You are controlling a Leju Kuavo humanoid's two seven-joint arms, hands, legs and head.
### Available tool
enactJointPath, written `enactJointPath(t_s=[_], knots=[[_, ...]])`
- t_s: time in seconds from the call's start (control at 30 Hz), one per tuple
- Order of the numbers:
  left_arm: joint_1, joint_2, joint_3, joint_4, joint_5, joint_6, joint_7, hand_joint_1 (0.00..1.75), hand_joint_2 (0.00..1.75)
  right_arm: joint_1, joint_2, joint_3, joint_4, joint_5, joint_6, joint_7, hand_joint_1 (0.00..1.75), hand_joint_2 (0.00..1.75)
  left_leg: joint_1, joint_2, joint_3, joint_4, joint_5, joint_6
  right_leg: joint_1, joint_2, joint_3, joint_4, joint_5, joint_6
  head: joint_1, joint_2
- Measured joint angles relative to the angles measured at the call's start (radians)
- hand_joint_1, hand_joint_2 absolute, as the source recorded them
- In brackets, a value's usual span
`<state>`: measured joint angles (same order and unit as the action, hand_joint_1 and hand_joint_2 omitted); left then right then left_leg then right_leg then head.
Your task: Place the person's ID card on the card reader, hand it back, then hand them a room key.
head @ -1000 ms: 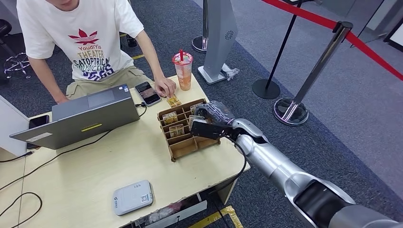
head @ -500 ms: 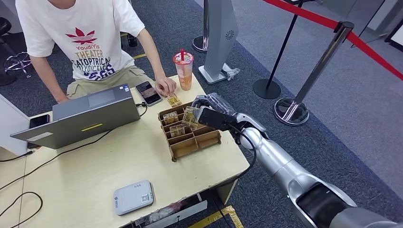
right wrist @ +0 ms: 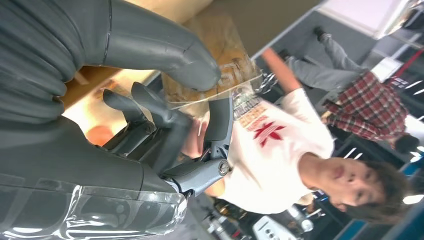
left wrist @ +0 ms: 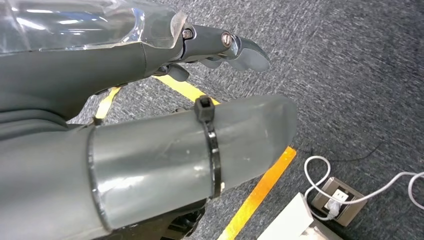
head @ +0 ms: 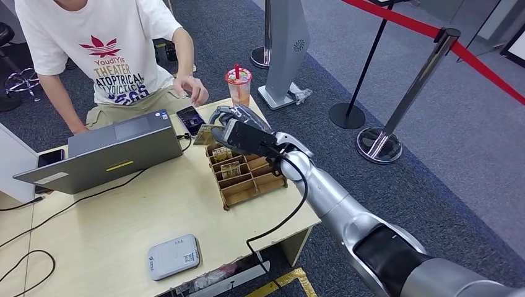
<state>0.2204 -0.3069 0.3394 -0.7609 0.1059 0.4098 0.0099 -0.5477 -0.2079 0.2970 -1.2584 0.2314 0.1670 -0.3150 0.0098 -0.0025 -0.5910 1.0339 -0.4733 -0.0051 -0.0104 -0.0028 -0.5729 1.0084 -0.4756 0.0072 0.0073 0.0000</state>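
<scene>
The right hand (head: pixel 230 127) pinches a room key (head: pixel 205 135) between thumb and fingers (right wrist: pixel 165 50), above the bench (head: pixel 124 223) at the 11 o'clock corner of the wooden card rack (head: pixel 246 173). The person's hand (head: pixel 197 93) hovers at 11 o'clock from the key, apart from it. The left hand (left wrist: pixel 215 47) hangs over the floor, fingers loosely curled and holding nothing. Risk: the grip covers only one edge of the card, so an early release or a mistimed reach could drop it onto the phone (head: pixel 190 119) or the bench. The drink cup (head: pixel 238 91), at 1 o'clock from the right hand, could be knocked by a sideways swing.
</scene>
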Motion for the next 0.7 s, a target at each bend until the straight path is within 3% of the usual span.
enactJointPath(t_s=[0.33, 0.7], knots=[[-0.002, 0.0, -0.02, 0.0, -0.012, -0.01, -0.02, 0.0, 0.0, -0.099, 0.1, 0.048, 0.088, -0.007, -0.022, 0.002, 1.75, 1.75, 0.0, 0.0, 0.0, 0.0, 0.0, 0.0, 0.0, 0.0, 0.0, 0.0, 0.0, 0.0, 0.0, 0.0], [-0.013, 0.004, -0.02, 0.046, 0.016, -0.029, -0.04, 0.0, 0.0, -0.172, 0.148, 0.07, 0.21, 0.035, -0.088, -0.002, 1.75, 1.75, 0.0, 0.0, 0.001, 0.0, 0.0, 0.0, 0.0, 0.0, 0.0, 0.0, 0.0, 0.0, 0.0, 0.0]])
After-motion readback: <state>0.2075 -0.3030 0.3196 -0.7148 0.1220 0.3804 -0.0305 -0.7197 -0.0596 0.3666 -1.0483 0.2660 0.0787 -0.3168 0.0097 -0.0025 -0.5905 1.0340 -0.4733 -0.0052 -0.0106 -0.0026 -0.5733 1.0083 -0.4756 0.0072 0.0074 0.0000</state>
